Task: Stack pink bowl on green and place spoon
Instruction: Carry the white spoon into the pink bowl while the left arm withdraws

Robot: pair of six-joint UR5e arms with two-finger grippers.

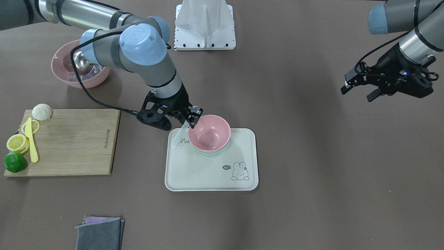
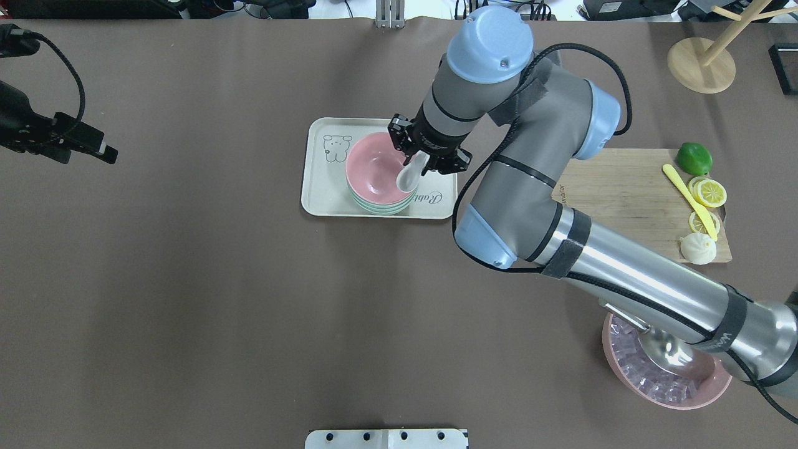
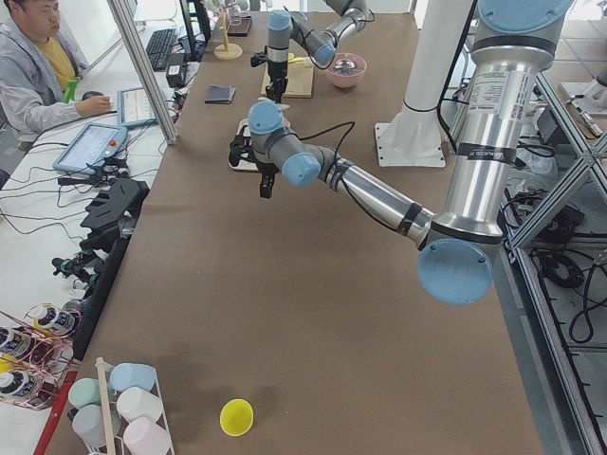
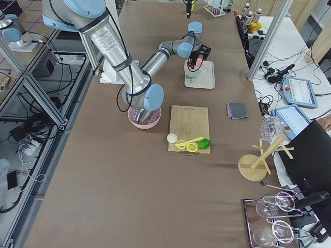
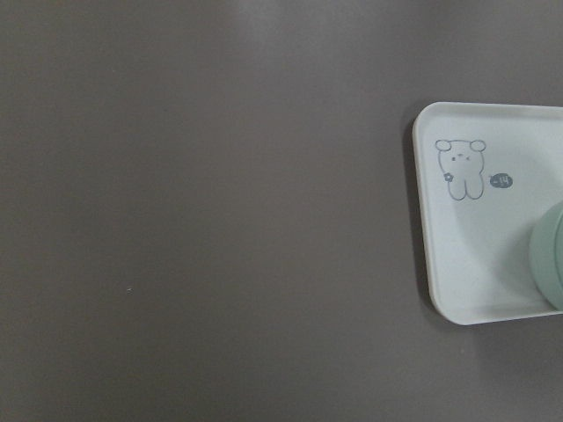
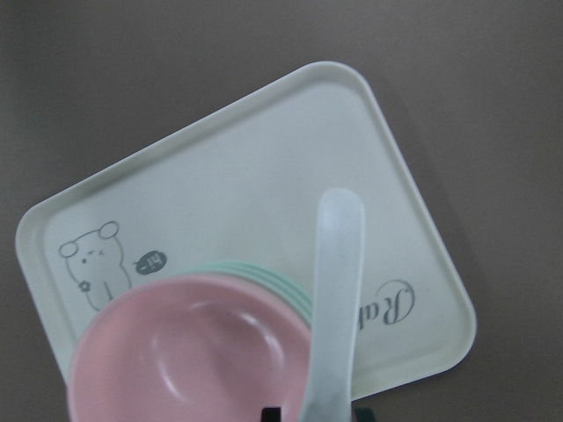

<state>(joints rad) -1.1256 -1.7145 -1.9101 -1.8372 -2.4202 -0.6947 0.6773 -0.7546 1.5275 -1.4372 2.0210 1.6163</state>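
Observation:
A pink bowl (image 1: 210, 133) sits nested in a green bowl (image 1: 210, 153) on a white tray (image 1: 208, 173). The stack also shows in the overhead view (image 2: 373, 171) and in the right wrist view (image 6: 185, 352). My right gripper (image 1: 190, 119) is shut on a white spoon (image 1: 180, 136) and holds it tilted at the pink bowl's edge on the robot's right. The spoon (image 2: 409, 176) reaches over that rim; I cannot tell whether it touches. My left gripper (image 1: 359, 92) is open and empty, far off to the side above bare table.
A wooden cutting board (image 1: 73, 142) holds lemon slices, a lime (image 1: 15, 162), a yellow knife and a white bun. A large pink bowl (image 1: 60, 69) of ice with a metal scoop stands under the right arm. Grey cloths (image 1: 100, 233) lie near the table's edge.

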